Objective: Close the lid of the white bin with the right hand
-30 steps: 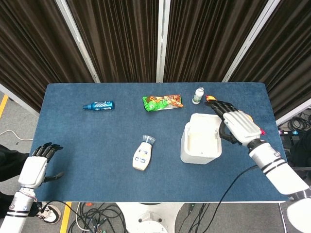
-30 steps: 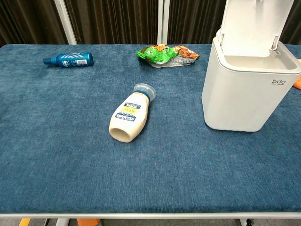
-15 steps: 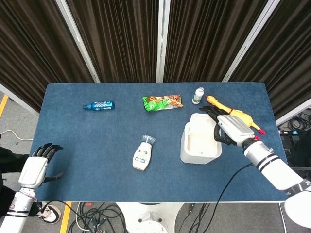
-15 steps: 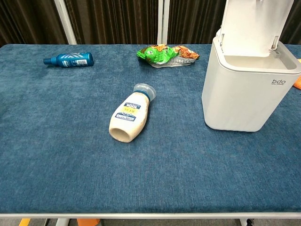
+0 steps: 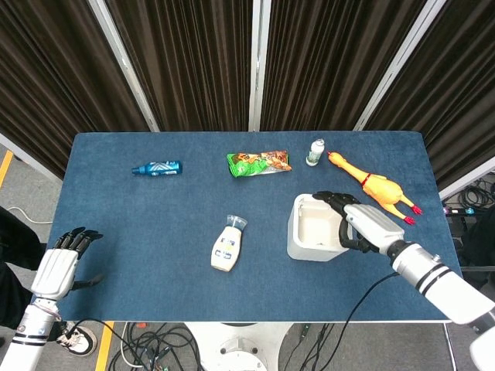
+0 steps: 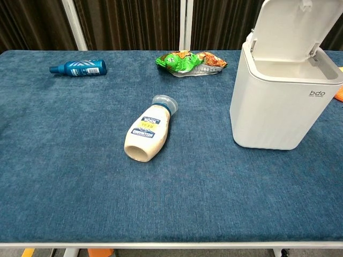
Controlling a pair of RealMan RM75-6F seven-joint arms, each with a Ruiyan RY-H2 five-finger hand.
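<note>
At the near right of the surface [image 5: 155, 232], the right hand [image 5: 363, 226] reaches over the white bin [image 6: 276, 101], fingers spread and gripping nothing, apparently against the raised lid [image 6: 297, 27], though contact is hard to confirm. The lid leans forward but is not yet down. Best to press it steadily along its hinge arc without shoving the bin. Just beyond lies a rubber chicken [image 5: 373, 184].
</note>
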